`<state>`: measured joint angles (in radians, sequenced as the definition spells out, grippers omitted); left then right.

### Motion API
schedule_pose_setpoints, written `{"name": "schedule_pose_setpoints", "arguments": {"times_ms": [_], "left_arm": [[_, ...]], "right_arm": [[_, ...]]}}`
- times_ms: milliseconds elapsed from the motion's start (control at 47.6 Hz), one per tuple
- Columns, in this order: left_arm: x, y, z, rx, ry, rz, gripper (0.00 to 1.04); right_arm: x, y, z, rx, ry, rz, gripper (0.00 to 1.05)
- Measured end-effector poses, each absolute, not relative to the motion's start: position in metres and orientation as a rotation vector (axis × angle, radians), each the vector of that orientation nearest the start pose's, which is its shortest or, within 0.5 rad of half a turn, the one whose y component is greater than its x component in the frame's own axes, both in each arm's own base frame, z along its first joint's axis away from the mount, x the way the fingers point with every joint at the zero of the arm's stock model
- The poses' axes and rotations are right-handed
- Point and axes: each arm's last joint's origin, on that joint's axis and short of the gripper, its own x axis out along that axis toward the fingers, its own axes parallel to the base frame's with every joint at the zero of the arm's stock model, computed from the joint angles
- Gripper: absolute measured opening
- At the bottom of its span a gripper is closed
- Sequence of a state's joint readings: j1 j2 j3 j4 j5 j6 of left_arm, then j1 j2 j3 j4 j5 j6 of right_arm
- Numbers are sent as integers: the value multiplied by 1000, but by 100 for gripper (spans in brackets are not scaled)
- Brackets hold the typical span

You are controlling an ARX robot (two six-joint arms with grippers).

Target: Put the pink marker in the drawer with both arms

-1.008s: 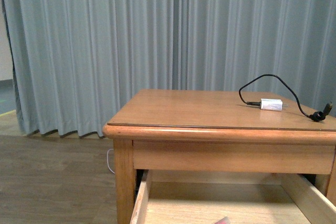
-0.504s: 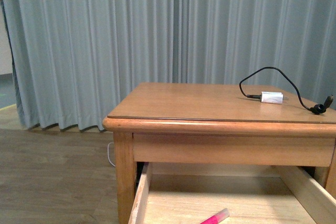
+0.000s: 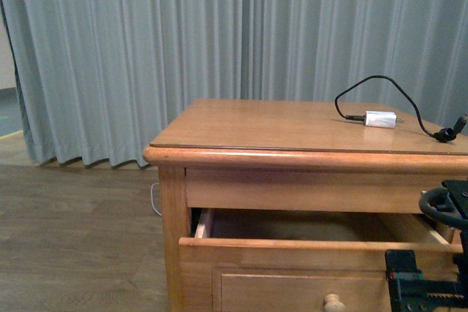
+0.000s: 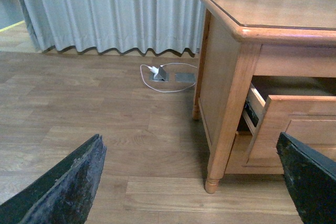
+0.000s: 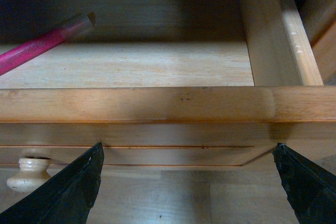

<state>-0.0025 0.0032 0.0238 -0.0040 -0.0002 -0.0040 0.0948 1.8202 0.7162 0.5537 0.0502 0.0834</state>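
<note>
While the pink marker [image 5: 37, 49] lies on the pale bottom of the open drawer [image 5: 157, 103], its capped end angled toward the shadowed back, my right gripper [image 5: 189, 148] hangs spread wide and empty just in front of the drawer's front rail. My left gripper [image 4: 189, 139] is likewise spread and grasping nothing, out to the side of the table [image 4: 273, 19] above the floor [image 4: 94, 119].

Half a second ago the front view looked down into the drawer, with the marker's tip showing at the lower edge. Now that view takes in the drawer's panelled front and its round knob [image 3: 334, 302], the marker is out of sight behind the front rail, and my right arm [image 3: 409, 286] has come into the lower right corner.

On the light-brown table top a white charger plug [image 3: 380, 119] rests near the far right edge, its black cable [image 3: 377, 77] arching above it. Grey-blue curtain [image 3: 146, 56] covers the wall behind, and the floor is wood plank, with a floor socket [image 4: 163, 73] near the curtain's hem.
</note>
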Motion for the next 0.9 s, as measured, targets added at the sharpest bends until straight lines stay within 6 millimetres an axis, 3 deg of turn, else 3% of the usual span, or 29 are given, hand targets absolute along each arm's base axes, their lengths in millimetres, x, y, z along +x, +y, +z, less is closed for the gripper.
{"name": "schedule_pose_setpoints", "arguments": {"times_ms": [315,903], "left_arm": [[96,0,171,-4,-17,-2,99],[96,0,171,-4,-17,-2,99]], "right_arm": [[364,31,104,65,428,-38,96],[381,33,94,90,365,-52,96]]}}
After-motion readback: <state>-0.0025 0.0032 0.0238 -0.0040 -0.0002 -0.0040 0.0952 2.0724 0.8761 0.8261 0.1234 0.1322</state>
